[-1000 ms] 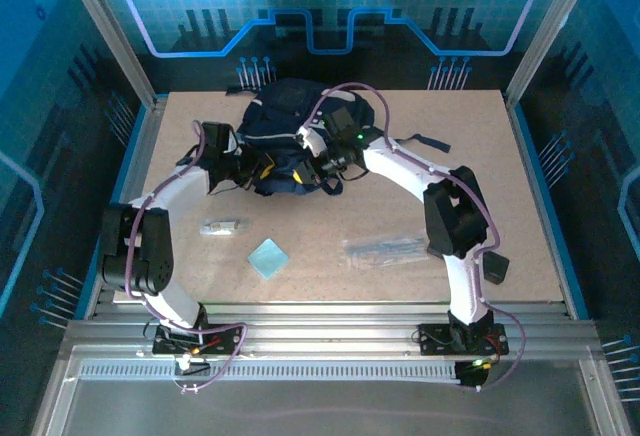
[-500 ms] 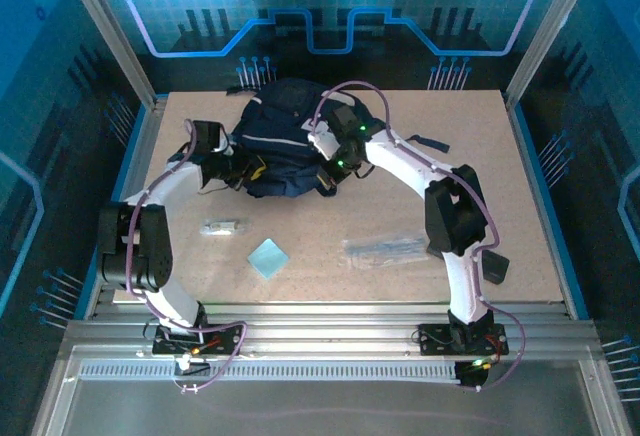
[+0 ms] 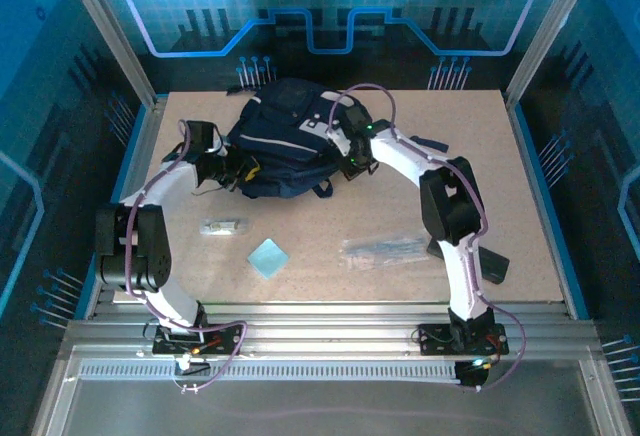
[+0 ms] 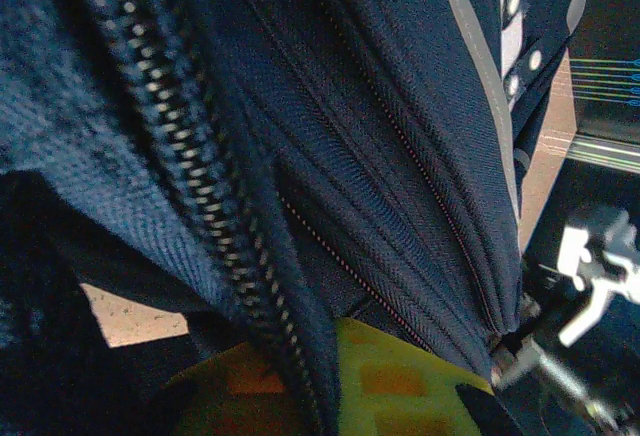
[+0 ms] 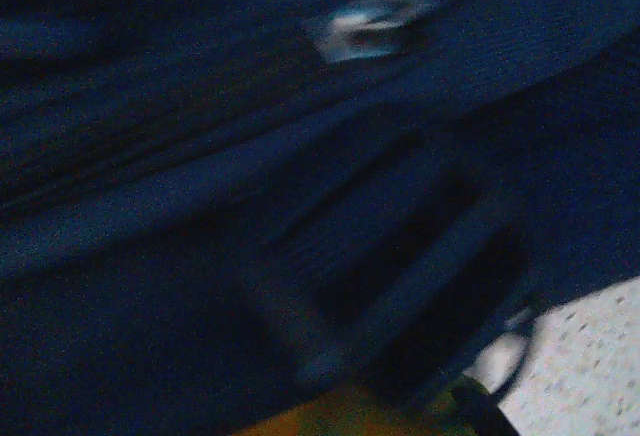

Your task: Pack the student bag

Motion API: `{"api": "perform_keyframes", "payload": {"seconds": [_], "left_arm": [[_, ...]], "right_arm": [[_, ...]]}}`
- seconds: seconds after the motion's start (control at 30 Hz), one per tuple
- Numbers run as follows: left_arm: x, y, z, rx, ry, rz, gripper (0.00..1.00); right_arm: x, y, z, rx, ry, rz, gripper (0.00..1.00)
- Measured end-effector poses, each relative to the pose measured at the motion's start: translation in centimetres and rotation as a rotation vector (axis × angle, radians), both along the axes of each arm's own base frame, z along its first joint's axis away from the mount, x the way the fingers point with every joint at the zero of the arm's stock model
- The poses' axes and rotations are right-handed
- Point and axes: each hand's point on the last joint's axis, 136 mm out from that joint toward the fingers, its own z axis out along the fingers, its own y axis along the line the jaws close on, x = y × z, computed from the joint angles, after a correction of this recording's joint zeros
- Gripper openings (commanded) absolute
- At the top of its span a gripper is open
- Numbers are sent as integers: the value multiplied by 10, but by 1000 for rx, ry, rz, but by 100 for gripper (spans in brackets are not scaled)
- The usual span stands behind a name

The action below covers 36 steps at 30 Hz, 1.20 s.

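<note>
The student bag (image 3: 285, 136) is a dark navy backpack with light grey stripes, lying at the far middle of the table. My left gripper (image 3: 240, 169) is at its left front edge. In the left wrist view its yellow-green fingers (image 4: 430, 381) are shut on a fold of navy fabric with the zipper (image 4: 180, 146) running through it. My right gripper (image 3: 354, 159) is at the bag's right side, pressed into the cloth. In the right wrist view dark navy fabric (image 5: 250, 206) covers the jaws, and the gripper is shut on it.
On the near half of the table lie a small clear-white item (image 3: 222, 225), a light blue square pad (image 3: 268, 257) and a clear pouch of pens (image 3: 385, 251). A flat black case (image 3: 492, 263) sits by the right arm. A black strap (image 3: 430, 142) trails right of the bag.
The right gripper has moved right and slightly away, the left gripper has moved left. The bag between them has been drawn out wider and has shifted a little left.
</note>
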Motion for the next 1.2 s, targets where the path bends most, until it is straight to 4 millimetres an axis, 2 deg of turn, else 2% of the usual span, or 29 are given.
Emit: {"api": "perform_keyframes", "payload": {"seconds": [0.1, 0.23, 0.43, 0.53, 0.63, 0.73, 0.8, 0.87, 0.93, 0.97, 1.03, 1.07, 1.13, 1.2], "left_arm": [[-1, -3, 3, -15, -5, -12, 0], [-2, -4, 8, -17, -18, -17, 0], [-2, -4, 19, -15, -48, -19, 0], [-3, -6, 19, -13, -48, -22, 0], [-4, -13, 20, 2, -50, -26, 0], [-3, -28, 22, -1, -71, -19, 0], [-4, -42, 19, -17, -81, -13, 0], [-7, -58, 13, -29, -82, -7, 0], [-10, -76, 7, -41, -84, -5, 1], [-12, -86, 5, -49, -87, -7, 9], [-16, -109, 2, -70, -88, -20, 45], [-21, -124, 1, -91, -81, -42, 60], [-30, -151, 0, -116, -79, -93, 78], [-41, -173, 1, -139, -73, -138, 90]], "right_arm": [[22, -6, -8, 23, 6, -27, 0], [38, 0, 1, 35, 12, -52, 0], [46, 1, 13, 53, -4, -93, 0], [42, 1, 9, 71, 12, -104, 29], [33, -20, 6, 90, 31, -154, 47], [19, -53, 14, 130, 46, -230, 53], [9, -71, 31, 170, 37, -275, 54], [3, -76, 51, 210, 8, -298, 55], [-3, -74, 72, 257, -25, -300, 56], [-6, -71, 82, 281, -39, -298, 57], [-9, -67, 96, 322, -60, -296, 58], [-9, -65, 100, 341, -68, -297, 59], [-9, -64, 103, 366, -70, -305, 62], [-9, -61, 103, 387, -62, -307, 64]]}}
